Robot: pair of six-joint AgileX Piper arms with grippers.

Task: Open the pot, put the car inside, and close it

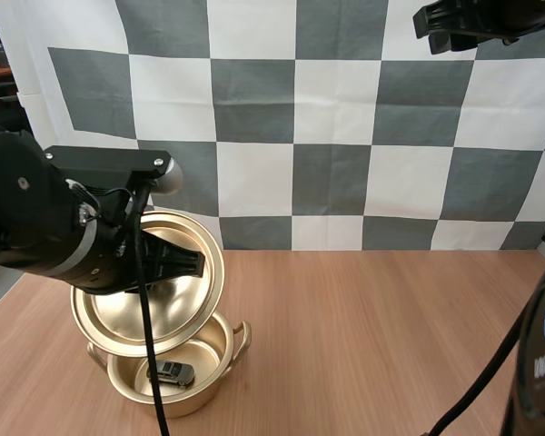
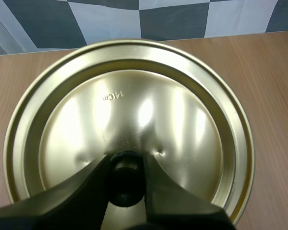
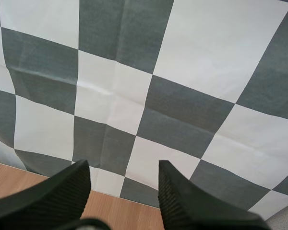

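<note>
A gold pot (image 1: 213, 371) stands open on the wooden table at the front left, with a small dark toy car (image 1: 173, 371) lying on its floor. My left gripper (image 1: 196, 263) holds the gold lid (image 1: 186, 304) tilted just above the pot's back rim. In the left wrist view the two black fingers (image 2: 89, 189) pinch the lid's dark knob (image 2: 126, 178), and the lid's shiny surface (image 2: 134, 110) faces the camera. My right gripper (image 3: 125, 191) is raised high, its fingers apart with nothing between them. It also shows at the upper right of the high view as the right gripper (image 1: 445, 27).
The wooden table (image 1: 391, 336) stretches bare to the right of the pot. Part of my right arm (image 1: 540, 363) shows at the front right edge.
</note>
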